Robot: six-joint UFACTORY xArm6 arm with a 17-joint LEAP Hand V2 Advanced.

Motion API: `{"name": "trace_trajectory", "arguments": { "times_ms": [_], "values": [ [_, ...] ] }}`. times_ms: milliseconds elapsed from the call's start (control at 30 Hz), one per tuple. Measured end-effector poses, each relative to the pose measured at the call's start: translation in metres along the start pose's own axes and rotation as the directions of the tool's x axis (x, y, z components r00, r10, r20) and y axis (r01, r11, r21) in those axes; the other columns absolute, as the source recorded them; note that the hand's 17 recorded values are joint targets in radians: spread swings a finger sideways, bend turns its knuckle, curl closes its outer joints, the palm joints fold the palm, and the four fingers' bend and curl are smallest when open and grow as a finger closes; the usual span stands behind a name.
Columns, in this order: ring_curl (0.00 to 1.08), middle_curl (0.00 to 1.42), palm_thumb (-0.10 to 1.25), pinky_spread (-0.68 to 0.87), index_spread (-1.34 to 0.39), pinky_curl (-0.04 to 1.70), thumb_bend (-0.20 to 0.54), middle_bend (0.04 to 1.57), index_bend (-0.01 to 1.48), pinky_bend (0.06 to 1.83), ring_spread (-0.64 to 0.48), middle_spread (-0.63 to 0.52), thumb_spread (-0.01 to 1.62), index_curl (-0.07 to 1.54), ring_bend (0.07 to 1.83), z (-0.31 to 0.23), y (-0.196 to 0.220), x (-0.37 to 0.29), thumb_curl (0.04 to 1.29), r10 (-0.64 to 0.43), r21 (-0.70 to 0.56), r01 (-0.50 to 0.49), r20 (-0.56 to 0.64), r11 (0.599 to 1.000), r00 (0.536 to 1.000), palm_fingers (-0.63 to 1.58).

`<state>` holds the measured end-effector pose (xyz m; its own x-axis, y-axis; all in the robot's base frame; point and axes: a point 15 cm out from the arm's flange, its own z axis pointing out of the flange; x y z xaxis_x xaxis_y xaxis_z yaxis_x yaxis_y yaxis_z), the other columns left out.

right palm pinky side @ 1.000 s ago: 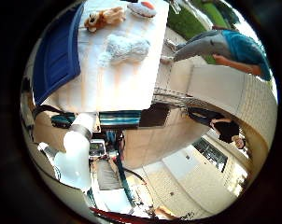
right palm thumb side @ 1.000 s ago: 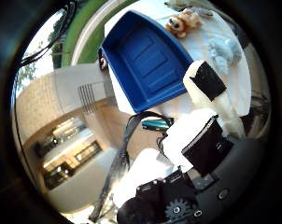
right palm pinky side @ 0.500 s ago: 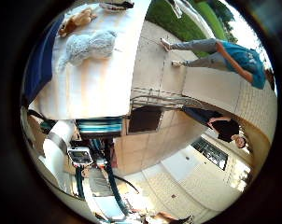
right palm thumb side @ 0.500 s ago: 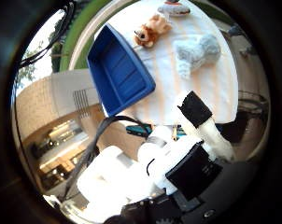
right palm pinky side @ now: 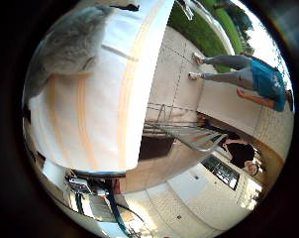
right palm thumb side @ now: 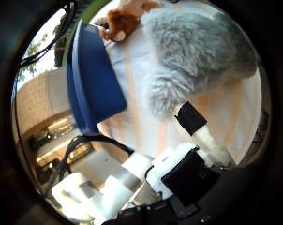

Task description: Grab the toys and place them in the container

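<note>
A grey plush toy (right palm thumb side: 193, 52) lies on the striped white tablecloth (right palm thumb side: 141, 108) and fills much of the right thumb side palm view, close to the palm. Its edge also shows in the right little finger side palm view (right palm pinky side: 70, 40). My hand (right palm thumb side: 170, 173) is just above it, open, and one straight, black-tipped finger (right palm thumb side: 196, 127) reaches to the toy's edge. A blue container (right palm thumb side: 93, 80) stands on the cloth beside the grey toy. A small brown plush toy (right palm thumb side: 121, 21) lies beyond it, near the container's far end.
The table's long edge (right palm pinky side: 130, 99) drops to a paved floor (right palm pinky side: 174, 69). A wire frame (right palm pinky side: 179, 127) stands on the floor beside the table.
The hand has come down towards the table. The grey toy now fills far more of each view. The red and white toy at the table's far end has left the picture.
</note>
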<state>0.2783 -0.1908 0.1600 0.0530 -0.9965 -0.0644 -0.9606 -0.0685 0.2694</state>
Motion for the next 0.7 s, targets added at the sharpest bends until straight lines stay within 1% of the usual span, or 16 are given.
{"name": "trace_trajectory", "arguments": {
  "times_ms": [167, 200, 233, 267, 300, 333, 367, 400, 433, 467, 500, 533, 633, 700],
  "values": [
    [0.33, 0.31, 0.70, 0.37, -0.22, 0.26, -0.026, 0.18, 0.20, 0.35, 0.24, 0.02, 1.13, 0.29, 0.26, 0.003, -0.004, -0.005, 0.37, -0.008, -0.010, 0.008, -0.001, 1.000, 1.000, 0.13],
    [0.32, 0.31, 0.70, 0.37, -0.21, 0.26, -0.023, 0.18, 0.22, 0.34, 0.23, 0.01, 1.13, 0.30, 0.25, 0.002, -0.005, -0.005, 0.37, -0.011, -0.009, 0.011, -0.003, 1.000, 1.000, 0.15],
    [0.32, 0.32, 0.71, 0.37, -0.19, 0.24, -0.024, 0.20, 0.26, 0.28, 0.23, 0.00, 1.12, 0.31, 0.24, 0.002, -0.005, -0.005, 0.37, -0.010, -0.009, 0.010, -0.003, 1.000, 1.000, 0.23],
    [0.32, 0.32, 0.71, 0.37, -0.19, 0.24, -0.024, 0.20, 0.26, 0.28, 0.23, 0.00, 1.12, 0.31, 0.24, 0.002, -0.005, -0.006, 0.37, -0.011, -0.009, 0.011, -0.003, 1.000, 1.000, 0.23],
    [0.33, 0.36, 0.73, 0.37, -0.21, 0.22, -0.016, 0.30, 0.32, 0.22, 0.23, -0.03, 1.12, 0.33, 0.29, 0.000, -0.005, -0.006, 0.37, -0.012, -0.005, 0.012, -0.006, 1.000, 1.000, 0.44],
    [0.33, 0.38, 0.75, 0.36, -0.24, 0.19, -0.015, 0.36, 0.31, 0.20, 0.23, -0.06, 1.12, 0.32, 0.34, 0.000, -0.006, -0.006, 0.38, -0.014, -0.005, 0.014, -0.008, 1.000, 1.000, 0.61],
    [0.35, 0.40, 0.77, 0.36, -0.27, 0.18, -0.012, 0.44, 0.25, 0.21, 0.19, -0.08, 1.11, 0.30, 0.45, -0.001, -0.005, -0.006, 0.38, -0.014, -0.002, 0.014, -0.008, 1.000, 1.000, 0.77],
    [0.37, 0.42, 0.78, 0.35, -0.28, 0.19, -0.011, 0.48, 0.21, 0.23, 0.17, -0.09, 1.11, 0.29, 0.53, -0.002, -0.006, -0.006, 0.38, -0.015, -0.001, 0.015, -0.009, 1.000, 1.000, 0.85],
    [0.41, 0.46, 0.79, 0.35, -0.31, 0.20, -0.010, 0.55, 0.13, 0.29, 0.15, -0.11, 1.11, 0.27, 0.65, -0.003, -0.006, -0.006, 0.39, -0.018, 0.000, 0.018, -0.011, 1.000, 1.000, 0.99],
    [0.46, 0.49, 0.82, 0.35, -0.34, 0.22, -0.009, 0.60, 0.11, 0.35, 0.13, -0.12, 1.10, 0.25, 0.77, -0.004, -0.007, -0.007, 0.40, -0.022, 0.001, 0.022, -0.014, 1.000, 1.000, 1.07],
    [0.50, 0.52, 0.83, 0.36, -0.36, 0.23, -0.005, 0.64, 0.09, 0.39, 0.12, -0.14, 1.10, 0.24, 0.86, -0.005, -0.008, -0.009, 0.40, -0.028, 0.003, 0.028, -0.016, 1.000, 0.999, 1.12],
    [0.55, 0.56, 0.88, 0.37, -0.40, 0.27, 0.012, 0.71, 0.12, 0.48, 0.10, -0.15, 1.10, 0.24, 0.96, -0.010, -0.008, -0.011, 0.42, -0.032, 0.009, 0.032, -0.021, 0.999, 0.999, 1.18],
    [0.65, 0.67, 0.96, 0.37, -0.50, 0.40, 0.023, 0.84, 0.20, 0.80, 0.04, -0.19, 1.11, 0.23, 1.12, -0.022, -0.006, -0.014, 0.47, -0.032, 0.024, 0.032, -0.024, 0.999, 0.999, 1.19],
    [0.68, 0.70, 0.98, 0.37, -0.53, 0.44, 0.022, 0.88, 0.23, 0.89, 0.02, -0.20, 1.11, 0.23, 1.15, -0.031, 0.004, -0.020, 0.48, -0.029, 0.016, 0.030, -0.018, 0.999, 0.999, 1.18]
  ]
}}
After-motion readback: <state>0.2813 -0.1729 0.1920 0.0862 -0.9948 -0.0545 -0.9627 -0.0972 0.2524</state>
